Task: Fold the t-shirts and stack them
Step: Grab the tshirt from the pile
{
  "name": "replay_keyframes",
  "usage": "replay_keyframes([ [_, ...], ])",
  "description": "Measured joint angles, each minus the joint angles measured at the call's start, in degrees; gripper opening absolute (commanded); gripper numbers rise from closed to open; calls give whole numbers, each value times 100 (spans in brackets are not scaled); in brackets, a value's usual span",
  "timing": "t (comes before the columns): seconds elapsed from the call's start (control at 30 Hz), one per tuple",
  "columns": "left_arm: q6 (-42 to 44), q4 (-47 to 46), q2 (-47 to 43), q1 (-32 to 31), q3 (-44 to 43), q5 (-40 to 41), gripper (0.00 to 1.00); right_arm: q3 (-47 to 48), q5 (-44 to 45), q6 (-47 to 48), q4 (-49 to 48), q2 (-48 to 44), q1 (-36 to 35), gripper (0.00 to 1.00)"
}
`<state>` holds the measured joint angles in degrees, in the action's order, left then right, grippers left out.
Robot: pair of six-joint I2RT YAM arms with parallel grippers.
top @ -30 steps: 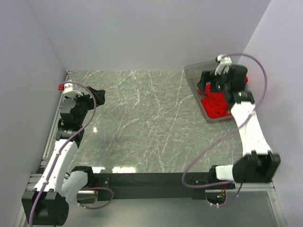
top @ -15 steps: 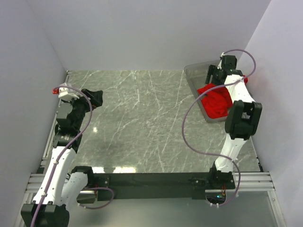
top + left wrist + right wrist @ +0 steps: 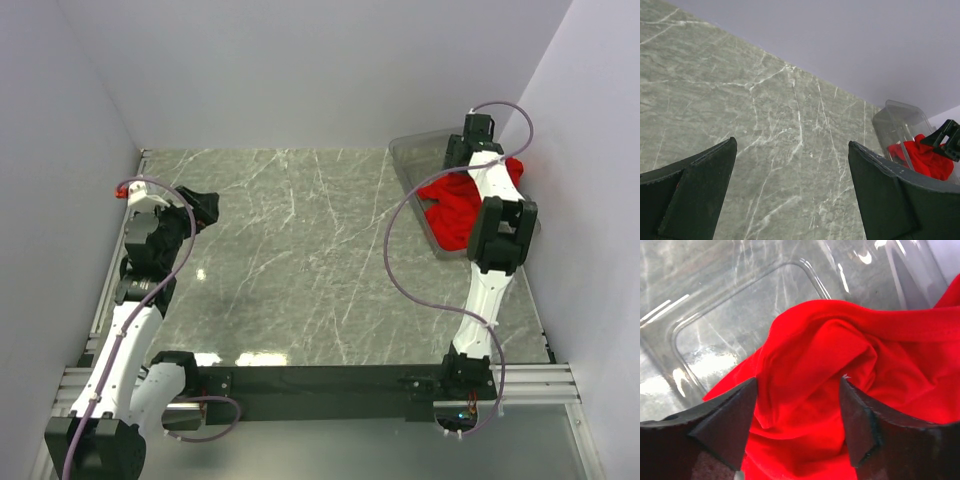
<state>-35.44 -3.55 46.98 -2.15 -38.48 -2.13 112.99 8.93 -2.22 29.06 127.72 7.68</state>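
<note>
A crumpled bright red t-shirt (image 3: 450,215) lies heaped in the clear plastic bin (image 3: 407,160) at the table's far right. My right gripper (image 3: 458,168) reaches down into the bin from above. In the right wrist view its jaws (image 3: 799,380) stand apart, straddling a raised fold of the red t-shirt (image 3: 840,325), with both fingertips (image 3: 747,390) pressed against the cloth. My left gripper (image 3: 205,205) hovers wide open over bare table at the left, with nothing between its fingers (image 3: 792,145). The left wrist view also catches the t-shirt (image 3: 920,157) far off.
The bin's clear floor and wall (image 3: 740,310) show behind the cloth; its rim (image 3: 890,117) stands near the back wall. Grey marble table (image 3: 300,260) spreads between the arms. Walls close in on the left, back and right.
My right arm has straightened up over the bin and pushed its gripper down into the red cloth, with the jaws narrowing. The left arm shifted only slightly.
</note>
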Motion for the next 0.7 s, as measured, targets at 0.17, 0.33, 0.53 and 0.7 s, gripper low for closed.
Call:
replay_keyframes([
  [0.17, -44, 0, 15, 0, 0, -4, 99, 28, 68, 68, -33, 162, -44, 58],
  [0.33, -149, 0, -9, 0, 0, -22, 99, 28, -33, 127, -28, 271, -48, 12],
  [0.53, -190, 2, -205, 0, 0, -26, 99, 26, -426, 151, 22, 240, -28, 0],
  [0.7, -186, 15, -413, 0, 0, -17, 99, -603, -1349, 221, -15, -575, 11, 0],
])
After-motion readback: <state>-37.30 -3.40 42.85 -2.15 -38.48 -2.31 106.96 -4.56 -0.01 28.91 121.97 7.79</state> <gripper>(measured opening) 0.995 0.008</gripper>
